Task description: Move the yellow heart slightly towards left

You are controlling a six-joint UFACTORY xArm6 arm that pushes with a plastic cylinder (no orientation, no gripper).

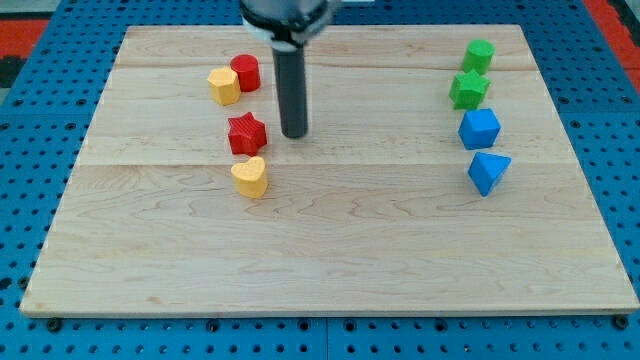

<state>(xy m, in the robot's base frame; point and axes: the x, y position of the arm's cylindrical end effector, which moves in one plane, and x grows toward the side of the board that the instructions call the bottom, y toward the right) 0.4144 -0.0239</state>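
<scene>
The yellow heart (pixel 250 177) lies left of the board's middle. A red star (pixel 246 133) sits just above it, almost touching. My tip (pixel 294 134) rests on the board just right of the red star, above and right of the yellow heart, apart from both. The rod rises from there to the view's top.
A yellow hexagon (pixel 224 86) and a red cylinder (pixel 246 73) touch at the upper left. At the right, from top down, stand a green cylinder (pixel 479 55), a green star (pixel 468 90), a blue cube-like block (pixel 479 129) and a blue triangle (pixel 488 171). The wooden board (pixel 330 250) lies on a blue pegboard.
</scene>
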